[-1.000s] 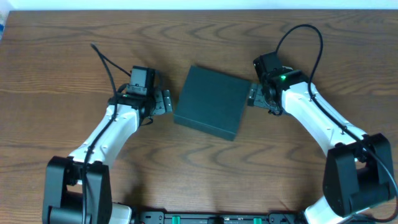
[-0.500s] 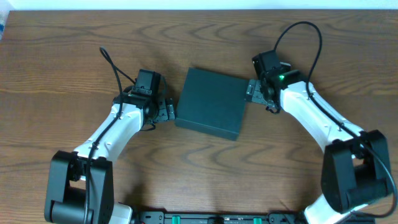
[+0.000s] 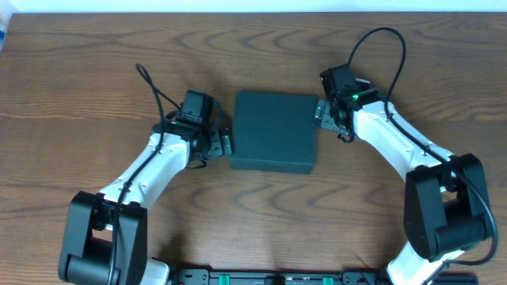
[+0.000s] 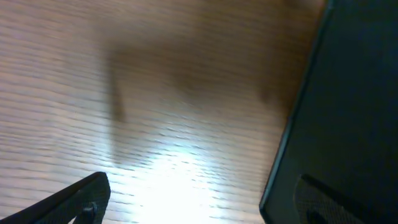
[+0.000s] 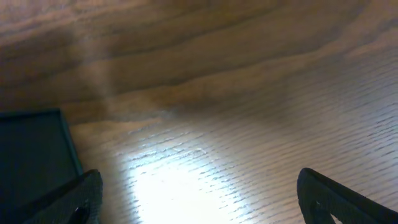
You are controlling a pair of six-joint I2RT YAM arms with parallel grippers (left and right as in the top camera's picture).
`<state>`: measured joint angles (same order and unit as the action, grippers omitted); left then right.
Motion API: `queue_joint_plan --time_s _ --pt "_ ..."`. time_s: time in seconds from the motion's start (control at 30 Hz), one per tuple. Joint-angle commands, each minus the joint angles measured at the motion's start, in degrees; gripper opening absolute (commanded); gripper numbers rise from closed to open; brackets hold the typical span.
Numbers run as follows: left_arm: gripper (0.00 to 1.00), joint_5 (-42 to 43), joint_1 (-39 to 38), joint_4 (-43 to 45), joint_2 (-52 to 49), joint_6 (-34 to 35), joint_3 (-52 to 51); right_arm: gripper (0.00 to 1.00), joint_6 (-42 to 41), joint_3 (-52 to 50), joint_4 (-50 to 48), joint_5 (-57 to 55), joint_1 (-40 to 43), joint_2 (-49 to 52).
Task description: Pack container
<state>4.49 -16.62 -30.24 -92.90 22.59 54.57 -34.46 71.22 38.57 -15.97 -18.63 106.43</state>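
The container (image 3: 273,131), a dark teal-black square box with its lid shut, lies flat at the table's middle, its sides square to the table edges. My left gripper (image 3: 224,143) is open at the box's left side, low on the table; in the left wrist view (image 4: 199,202) one finger overlaps the box wall (image 4: 348,112). My right gripper (image 3: 320,115) is open at the box's upper right corner; in the right wrist view (image 5: 199,199) the box corner (image 5: 34,146) shows at the left, next to one finger.
The brown wooden table (image 3: 79,79) spreads all around the box. The arms' black cables (image 3: 380,39) loop above the table at the back. A white strip runs along the far edge.
The box has turned from a tilted pose to lie square to the table. My left gripper has moved right and down against its left side. The right gripper has stayed at the upper right corner.
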Motion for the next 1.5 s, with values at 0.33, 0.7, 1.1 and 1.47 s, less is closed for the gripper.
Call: queue_joint_plan --time_s 0.33,0.7,1.1,1.47 --pt "0.96 -1.77 -2.47 1.07 -0.72 2.75 0.79 0.99 -0.68 0.07 1.92 1.40 -0.57 0.37" --pt "0.96 -7.10 -1.36 1.14 -0.26 0.07 3.10 0.99 -2.03 0.07 5.79 1.38 -0.57 -7.87" --pt "0.96 -12.81 0.07 -11.85 17.09 -6.58 10.10 0.99 7.34 0.07 16.24 -6.27 -5.90 -32.89" --pt "0.96 -12.92 -7.17 -23.02 40.09 -8.33 8.55 0.99 1.40 0.07 30.05 -14.73 -28.04 -53.88"
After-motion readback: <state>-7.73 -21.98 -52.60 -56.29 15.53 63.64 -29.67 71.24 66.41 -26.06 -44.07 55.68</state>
